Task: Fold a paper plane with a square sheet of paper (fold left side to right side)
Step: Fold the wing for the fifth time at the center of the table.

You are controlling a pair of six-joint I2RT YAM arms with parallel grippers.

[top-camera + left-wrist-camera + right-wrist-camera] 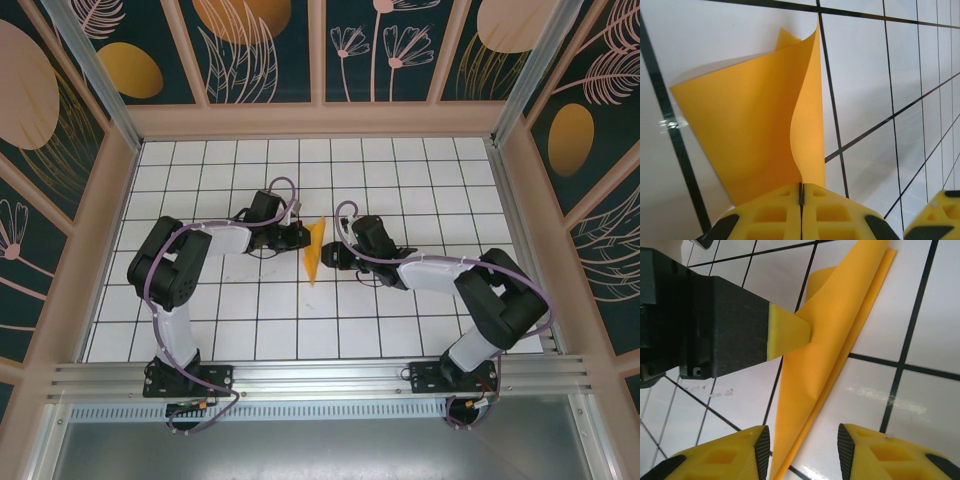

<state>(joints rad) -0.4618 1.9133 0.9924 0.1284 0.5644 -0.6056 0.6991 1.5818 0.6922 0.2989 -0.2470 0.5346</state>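
2 black-and-white arms (215, 240) carry purple cables (152, 305), yellow fingers (725, 457)

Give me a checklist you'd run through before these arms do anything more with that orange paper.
1. Left end effector grips the paper: ok, shut on one edge.
2. Paper sits inside the right end effector: not ok, it is open but still beside the paper.
3. Its fingers touching the paper: cannot tell.
4. Folded layers line up: not ok, the edges are offset and the top layer bulges.
5. Paper flat on the table: not ok, it curls upward.
6. End effectors clear of each other: ok, apart with the paper between them.
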